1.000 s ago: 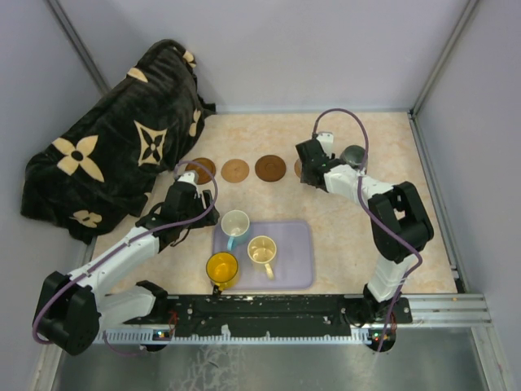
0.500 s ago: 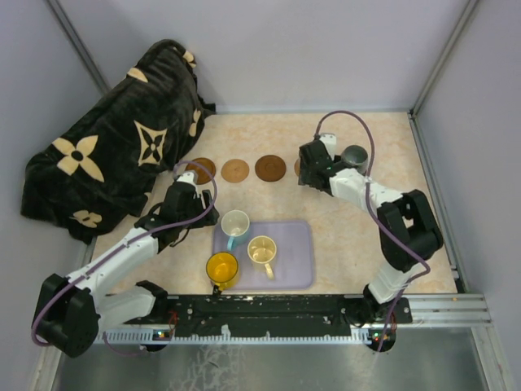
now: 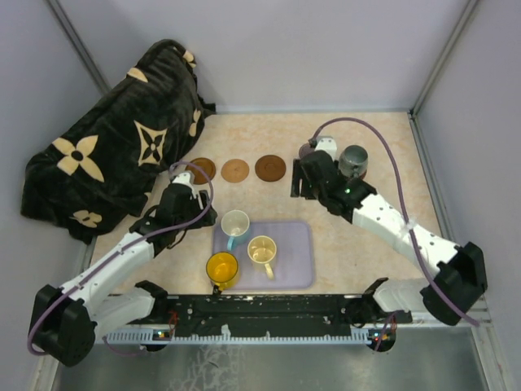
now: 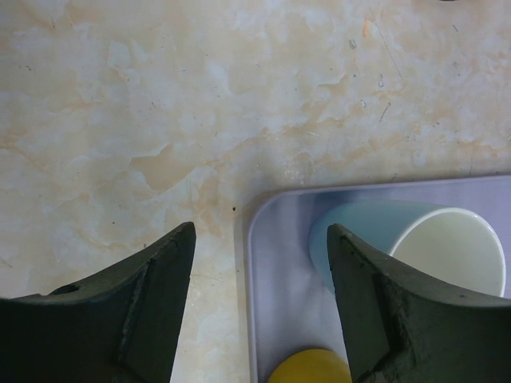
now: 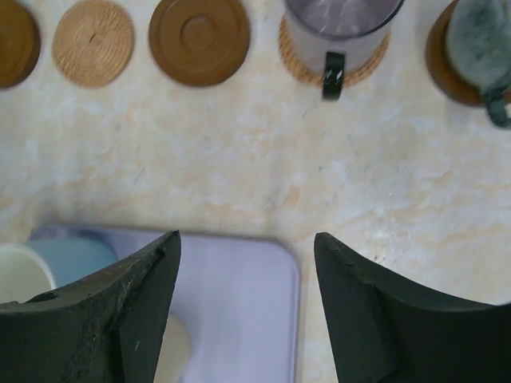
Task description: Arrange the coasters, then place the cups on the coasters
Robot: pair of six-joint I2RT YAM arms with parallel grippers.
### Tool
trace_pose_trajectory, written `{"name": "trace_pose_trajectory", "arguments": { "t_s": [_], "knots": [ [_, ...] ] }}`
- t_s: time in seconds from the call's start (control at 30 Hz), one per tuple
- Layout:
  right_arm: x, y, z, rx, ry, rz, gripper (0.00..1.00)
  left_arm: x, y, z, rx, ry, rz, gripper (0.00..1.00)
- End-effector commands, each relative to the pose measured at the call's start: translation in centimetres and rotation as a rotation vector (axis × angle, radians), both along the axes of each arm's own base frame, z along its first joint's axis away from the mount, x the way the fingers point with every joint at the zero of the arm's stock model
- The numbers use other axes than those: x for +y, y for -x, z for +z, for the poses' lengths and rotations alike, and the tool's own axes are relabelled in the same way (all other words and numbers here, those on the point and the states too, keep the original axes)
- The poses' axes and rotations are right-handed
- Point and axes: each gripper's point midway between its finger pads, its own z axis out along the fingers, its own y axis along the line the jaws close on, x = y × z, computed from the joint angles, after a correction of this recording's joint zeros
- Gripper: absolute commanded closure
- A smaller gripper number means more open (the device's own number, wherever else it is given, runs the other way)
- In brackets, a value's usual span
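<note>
— Wooden coasters: how many carry cups?
— Two of five. Ahead of the right gripper point(image 5: 246, 237), the mauve cup point(image 5: 339, 20) and grey-green cup point(image 5: 479, 40) sit on theirs. Three bare coasters point(image 5: 200, 40) lie to their left.
— The rest?
— The yellow cup point(image 3: 221, 266), cream cup point(image 3: 261, 248) and white-and-blue cup point(image 3: 235, 222) stand on the lavender tray point(image 3: 297, 252). The left gripper point(image 4: 259, 231) hangs spread and empty, the blue cup just right of it. The right gripper is likewise spread, holding nothing.
— Obstacles?
— Likely none; a black flowered blanket point(image 3: 122, 138) lies beyond the left gripper.
</note>
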Motion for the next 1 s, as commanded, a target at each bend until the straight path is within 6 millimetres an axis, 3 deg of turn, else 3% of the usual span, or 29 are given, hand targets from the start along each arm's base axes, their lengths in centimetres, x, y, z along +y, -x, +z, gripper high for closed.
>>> {"name": "trace_pose_trajectory", "arguments": {
  "t_s": [0.0, 0.17, 0.33, 0.53, 0.67, 0.97],
  "knots": [
    [1.6, 5.7, -1.2, 0.084, -0.012, 0.091, 0.32, 0.2, 0.7, 0.3, -0.014, -0.006, -0.017, 0.27],
    [4.3, 11.3, -2.0, 0.128, 0.003, 0.205, 0.32, -0.6, 1.7, 0.4, -0.01, 0.03, -0.061, 0.26],
    [5.7, 15.0, -2.8, 0.17, -0.024, 0.251, 0.32, -2.1, 3.3, 1.2, -0.031, 0.078, -0.14, 0.26],
    [6.7, 18.2, -3.3, 0.193, -0.065, 0.313, 0.32, -2.8, 5.5, 2.7, -0.066, 0.12, -0.203, 0.26],
    [7.4, 20.1, -4.6, 0.213, -0.013, 0.349, 0.32, -2.4, 6.6, 3.0, -0.079, 0.14, -0.199, 0.26],
    [9.7, 22.5, -8.1, 0.263, 0.065, 0.384, 0.33, -2.6, 7.0, 4.0, -0.11, 0.183, -0.2, 0.23]
  ]
}}
